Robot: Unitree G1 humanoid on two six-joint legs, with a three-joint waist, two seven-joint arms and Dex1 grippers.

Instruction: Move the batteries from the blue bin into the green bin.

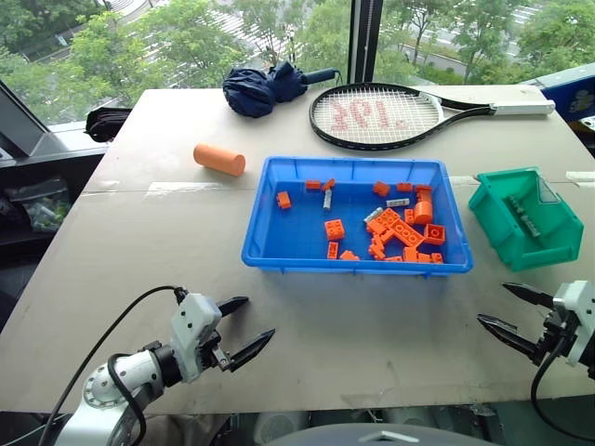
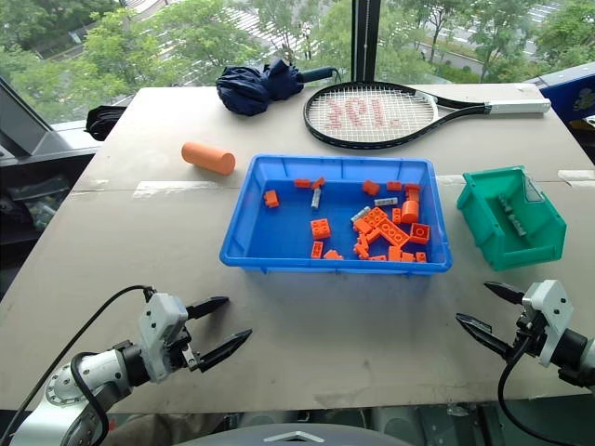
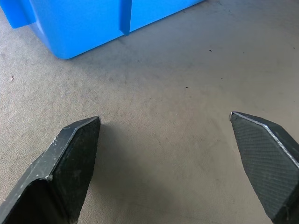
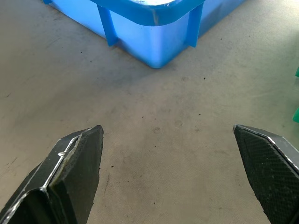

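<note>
The blue bin point(image 1: 296, 230) sits mid-table and holds orange toy bricks with three slim silver batteries among them: one point(image 1: 327, 198) toward its left, one point(image 1: 398, 202) near the far right, one point(image 1: 373, 215) by the brick pile. The green bin point(image 1: 507, 175) stands to its right with grey batteries point(image 1: 522, 216) lying inside. My left gripper point(image 1: 259, 316) hovers open over the bare table in front of the blue bin's left corner point(image 3: 84, 23). My right gripper point(image 1: 493, 303) is open too, low over the table in front of the green bin, facing the blue bin's corner point(image 4: 154, 28).
An orange cylinder point(image 1: 219, 159) lies left of the blue bin. A tennis racket point(image 1: 376, 115) and a folded dark blue umbrella point(image 1: 265, 88) lie at the far edge. A black object point(image 1: 107, 121) hangs off the table's left side.
</note>
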